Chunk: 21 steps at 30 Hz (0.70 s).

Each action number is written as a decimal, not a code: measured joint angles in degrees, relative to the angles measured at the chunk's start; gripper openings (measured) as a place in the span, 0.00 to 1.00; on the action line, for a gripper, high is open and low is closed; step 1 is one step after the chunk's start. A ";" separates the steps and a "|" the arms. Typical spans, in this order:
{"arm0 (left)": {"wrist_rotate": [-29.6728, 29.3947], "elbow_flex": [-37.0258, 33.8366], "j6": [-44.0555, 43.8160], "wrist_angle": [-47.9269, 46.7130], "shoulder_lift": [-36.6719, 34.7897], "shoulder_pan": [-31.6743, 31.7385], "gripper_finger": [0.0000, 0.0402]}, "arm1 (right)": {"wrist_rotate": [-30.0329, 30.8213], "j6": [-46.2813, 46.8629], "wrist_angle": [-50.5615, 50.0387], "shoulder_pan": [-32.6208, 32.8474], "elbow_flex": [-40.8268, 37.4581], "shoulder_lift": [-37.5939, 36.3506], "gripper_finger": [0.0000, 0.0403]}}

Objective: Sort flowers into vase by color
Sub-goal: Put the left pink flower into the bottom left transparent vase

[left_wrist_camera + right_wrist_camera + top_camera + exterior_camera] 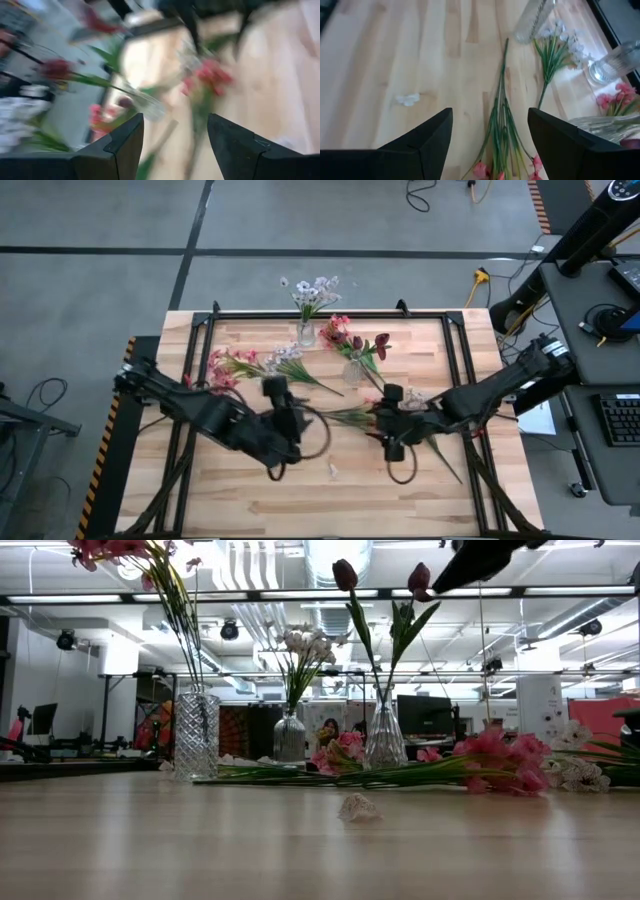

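Observation:
Two glass vases stand upright near the table's far edge. One vase holds white-lilac blossoms; the other vase holds dark red blooms. A third, cut-glass vase with pink blossoms shows in the low view. White-lilac flowers lie on the wood at the left. A pink-blossomed stem lies flat below my right gripper, which is open above the table's middle. My left gripper is open too, hovering left of centre.
A small white fallen blossom lies on the bare wood toward the near edge. A black metal frame runs around the tabletop. Bare wood stretches along the near side of the table.

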 joint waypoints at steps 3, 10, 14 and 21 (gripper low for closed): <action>5.02 -0.15 -0.46 -0.15 3.55 -0.12 0.50 | 0.04 0.15 0.18 1.43 -0.31 -2.52 0.62; 5.59 -0.15 -1.33 1.90 12.00 0.51 0.50 | 0.09 0.54 0.32 3.23 -0.43 -4.10 0.61; 5.59 -0.17 -2.40 2.21 16.16 1.58 0.50 | 0.09 0.53 0.37 3.49 -0.43 -3.67 0.62; 5.59 -0.19 -4.83 2.88 20.94 3.97 0.50 | 0.03 0.52 0.53 3.49 -0.45 -3.36 0.61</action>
